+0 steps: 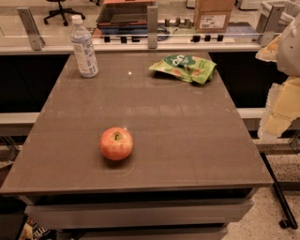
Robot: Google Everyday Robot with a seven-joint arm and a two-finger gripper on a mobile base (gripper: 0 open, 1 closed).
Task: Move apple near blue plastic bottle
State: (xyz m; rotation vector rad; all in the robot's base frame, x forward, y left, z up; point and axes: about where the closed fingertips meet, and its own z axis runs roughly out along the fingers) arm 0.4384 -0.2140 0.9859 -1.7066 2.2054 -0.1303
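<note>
The apple [116,143], round and red-orange with a yellowish patch and a stem dimple, sits on the brown table [187,140] near its front left. The blue plastic bottle [84,46], clear bluish with a white cap and a pale label, stands upright at the table's back left corner, far behind the apple. My gripper [281,105] shows as a pale white and yellowish shape at the right edge of the view, beyond the table's right side and well away from both the apple and the bottle. It holds nothing that I can see.
A flat green snack bag [185,68] lies at the back right of the table. Behind the table runs a rail with posts [152,28], a cardboard box [213,15] and a tray. An office chair [61,11] stands at the far left.
</note>
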